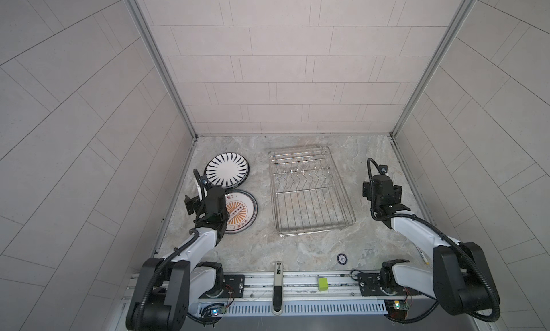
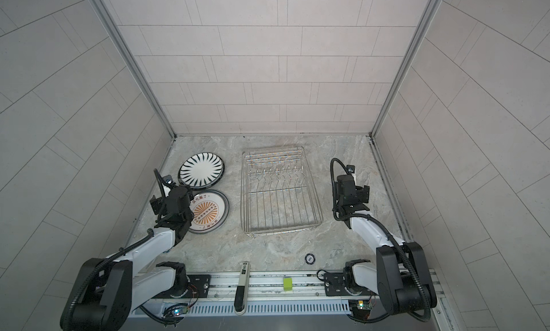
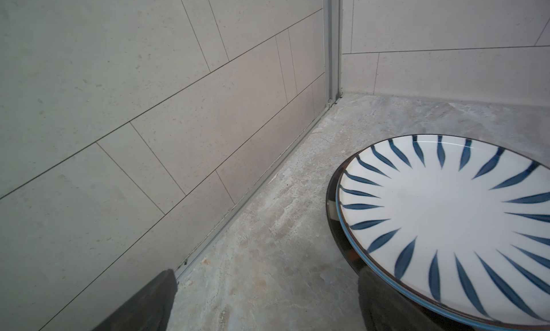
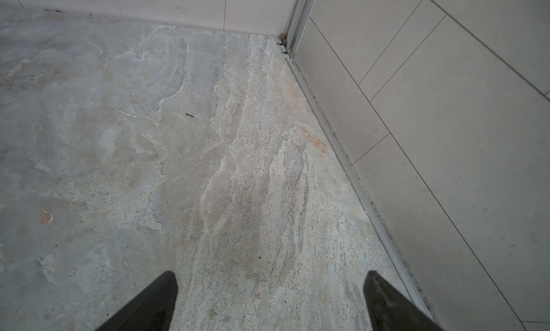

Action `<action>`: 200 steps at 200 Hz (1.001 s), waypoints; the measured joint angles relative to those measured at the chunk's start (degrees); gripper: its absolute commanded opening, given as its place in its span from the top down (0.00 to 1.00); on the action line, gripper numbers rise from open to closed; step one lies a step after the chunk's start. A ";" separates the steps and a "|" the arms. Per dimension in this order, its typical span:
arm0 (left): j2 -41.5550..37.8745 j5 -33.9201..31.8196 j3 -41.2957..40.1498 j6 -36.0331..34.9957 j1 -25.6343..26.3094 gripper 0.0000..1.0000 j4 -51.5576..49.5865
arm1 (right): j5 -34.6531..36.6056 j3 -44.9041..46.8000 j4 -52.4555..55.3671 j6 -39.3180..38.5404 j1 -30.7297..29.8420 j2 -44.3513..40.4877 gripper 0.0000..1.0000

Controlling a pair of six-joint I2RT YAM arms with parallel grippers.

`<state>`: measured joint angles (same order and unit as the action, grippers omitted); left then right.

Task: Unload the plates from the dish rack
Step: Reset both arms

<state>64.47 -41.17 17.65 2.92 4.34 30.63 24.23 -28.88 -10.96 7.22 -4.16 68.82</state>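
The dish rack (image 1: 309, 192) (image 2: 279, 192), a silver wire tray with upright prongs, stands mid-table with no plates in it. Two plates lie flat to its left in both top views: a radial-striped one (image 1: 226, 173) (image 2: 201, 172) farther back and an orange sunburst one (image 1: 242, 210) (image 2: 211, 212) nearer. A dark rim shows under the striped plate (image 3: 446, 219). My left gripper (image 3: 268, 287) is open and holds nothing, low by that plate's near-left edge, one fingertip (image 3: 378, 302) close under its rim. My right gripper (image 4: 270, 284) hangs open over bare table to the right of the rack.
The left side wall (image 3: 148, 136) runs close beside the left gripper, and the right side wall (image 4: 446, 136) beside the right one. A small round black-and-white disc (image 1: 342, 258) lies near the front edge. A green block (image 1: 323, 284) and a black-and-white handheld device (image 1: 277, 287) sit on the front rail.
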 measured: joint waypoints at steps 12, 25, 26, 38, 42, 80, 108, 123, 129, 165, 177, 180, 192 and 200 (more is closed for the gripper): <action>0.44 1.64 -0.61 0.02 -0.68 0.00 1.88 | -0.33 1.53 -3.87 -0.39 0.00 0.07 0.01; 0.81 3.91 -2.03 0.09 -1.60 0.00 4.31 | -0.98 2.38 -7.56 -0.83 -0.09 1.22 0.01; 0.83 4.02 -2.10 0.09 -1.66 0.00 4.44 | -1.01 2.38 -7.74 -0.85 -0.09 1.31 0.01; 2.10 6.69 -3.61 0.81 -2.93 0.00 7.10 | -1.29 2.67 -11.10 -1.40 -0.44 3.80 0.01; 2.58 7.58 -3.96 1.22 -3.37 0.00 7.78 | -1.38 2.71 -11.89 -1.64 -0.63 4.68 0.02; 7.19 17.75 -6.03 4.46 -5.88 0.00 14.73 | -1.53 3.67 -18.32 -5.97 -5.38 10.21 0.02; 11.96 24.28 -5.99 5.64 -5.86 0.00 21.59 | -1.99 6.08 -26.27 -7.72 -6.78 11.65 0.02; 15.41 25.81 -5.99 5.60 -5.84 0.00 25.68 | -2.25 6.32 -27.65 -8.11 -6.51 13.05 0.01; 16.72 26.34 -5.99 5.57 -5.84 0.00 26.97 | -2.49 6.32 -28.04 -8.13 -6.32 13.33 0.01; 22.97 29.46 -5.46 5.09 -5.86 0.00 32.35 | -5.46 7.50 -33.46 -7.61 -3.37 15.23 0.01; 25.35 30.56 -4.98 4.87 -5.86 0.00 34.03 | -6.27 7.52 -33.75 -7.41 -2.69 16.48 0.00; 25.99 30.82 -4.87 4.81 -5.86 0.00 34.51 | -6.43 7.52 -33.79 -7.34 -2.64 16.70 0.00; 26.86 31.39 -4.61 4.70 -5.84 0.00 34.56 | -7.04 7.41 -33.68 -7.13 -2.45 17.03 0.00; 26.82 31.74 -4.55 4.61 -5.86 0.00 34.47 | -7.37 7.15 -33.40 -6.93 -2.27 17.05 0.00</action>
<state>91.29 -9.43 13.10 7.53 -1.52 65.10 16.86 -21.74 -44.36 0.30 -6.44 85.86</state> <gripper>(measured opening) 0.998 0.995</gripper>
